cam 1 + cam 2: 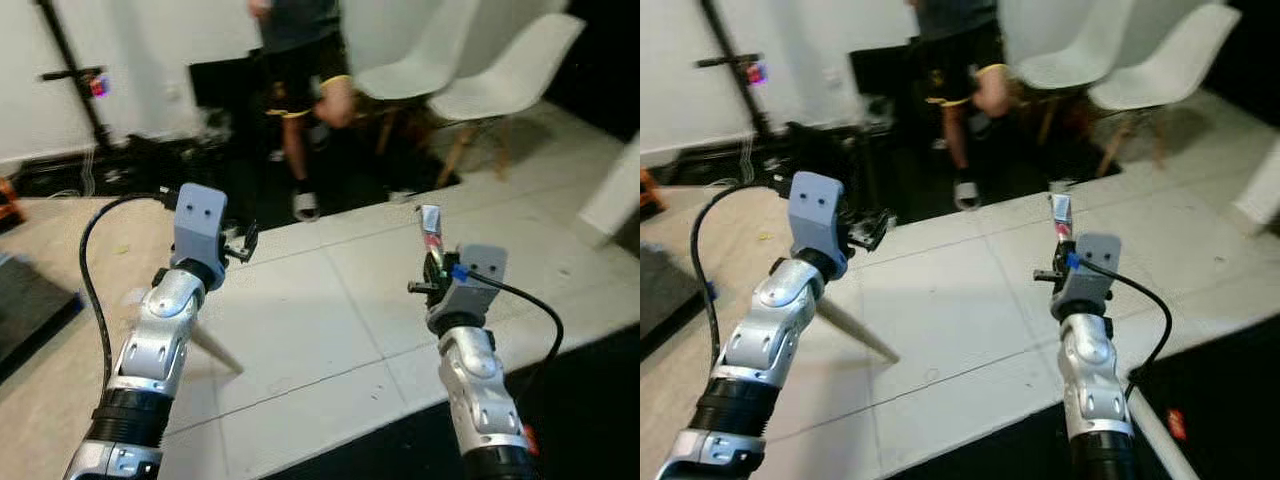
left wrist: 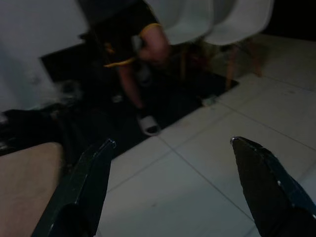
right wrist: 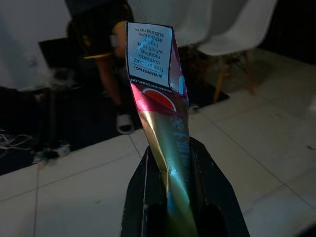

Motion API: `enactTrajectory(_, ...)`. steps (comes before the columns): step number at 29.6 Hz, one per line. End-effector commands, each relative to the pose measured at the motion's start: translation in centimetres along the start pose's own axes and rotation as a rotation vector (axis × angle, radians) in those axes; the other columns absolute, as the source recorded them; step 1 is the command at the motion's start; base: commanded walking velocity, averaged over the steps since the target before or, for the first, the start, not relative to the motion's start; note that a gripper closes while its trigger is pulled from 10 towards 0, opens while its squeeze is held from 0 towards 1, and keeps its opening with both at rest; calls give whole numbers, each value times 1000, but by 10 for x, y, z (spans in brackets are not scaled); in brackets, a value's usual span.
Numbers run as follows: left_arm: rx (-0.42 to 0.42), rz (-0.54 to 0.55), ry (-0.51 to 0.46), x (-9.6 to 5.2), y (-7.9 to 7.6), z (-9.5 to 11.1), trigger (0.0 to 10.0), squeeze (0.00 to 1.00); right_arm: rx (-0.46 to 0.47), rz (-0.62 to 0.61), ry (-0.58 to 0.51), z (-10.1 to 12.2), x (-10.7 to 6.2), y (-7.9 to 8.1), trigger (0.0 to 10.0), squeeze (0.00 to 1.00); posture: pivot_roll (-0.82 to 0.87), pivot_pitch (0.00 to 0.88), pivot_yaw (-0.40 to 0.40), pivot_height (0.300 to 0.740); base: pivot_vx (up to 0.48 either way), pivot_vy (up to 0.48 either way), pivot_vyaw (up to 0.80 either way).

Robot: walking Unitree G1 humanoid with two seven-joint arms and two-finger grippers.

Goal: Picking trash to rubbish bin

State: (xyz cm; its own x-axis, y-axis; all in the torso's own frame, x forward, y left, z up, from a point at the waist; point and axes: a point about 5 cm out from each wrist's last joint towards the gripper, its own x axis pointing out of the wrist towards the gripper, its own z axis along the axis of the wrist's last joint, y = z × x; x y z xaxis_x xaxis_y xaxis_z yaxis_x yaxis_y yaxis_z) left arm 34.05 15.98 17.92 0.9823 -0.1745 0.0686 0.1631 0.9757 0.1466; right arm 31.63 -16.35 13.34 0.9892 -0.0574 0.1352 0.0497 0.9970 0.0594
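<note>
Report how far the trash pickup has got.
Done: the right gripper is shut on a flattened red and gold wrapper, held upright above the tiled floor. In hand: carrying it; the left gripper is open and holds nothing. Left: finding a bin and dropping the wrapper in. A person stands near the white chairs.

Open pale tiled floor (image 1: 330,300) lies ahead of both arms, with only a table leg standing on it between them. Beyond its far edge, a person in dark shorts and sandals (image 1: 300,90) stands on the dark mat (image 1: 350,180), blocking the way straight ahead. To the right of the person, two white moulded chairs with wooden legs (image 1: 480,80) close that corner. At far left a black tripod stand (image 1: 80,85) and loose cables (image 1: 70,175) clutter the wall side.
</note>
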Motion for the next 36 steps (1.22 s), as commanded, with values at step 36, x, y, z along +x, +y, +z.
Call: enactTrajectory(36, -61, 57, 71, -8, 3, -19, 10000, 0, 15, -9, 44, -10, 2, 6, 10000, 0, 16, 110, 42, 740, 0, 0, -800)
